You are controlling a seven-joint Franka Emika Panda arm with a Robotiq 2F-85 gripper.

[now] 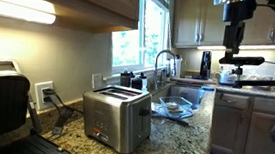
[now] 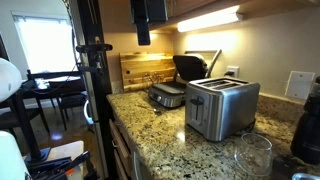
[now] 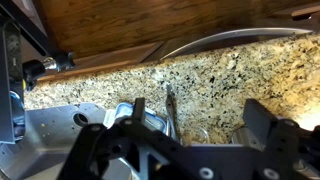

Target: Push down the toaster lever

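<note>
Wrist view shows your end effector spread wide, holding nothing. In an exterior view the toaster sits on the desk, well below it and off to the side.

In both exterior views there is one stainless toaster and one black-and-silver grill. Exterior views also show one wooden cutting board, one clear glass and one sink faucet.

The toaster is brushed silver, with small reddish marks on its long side. The desk is granite speckled in tan, brown and black. The pincer is black. The cutting board is pale, grained wood.
</note>
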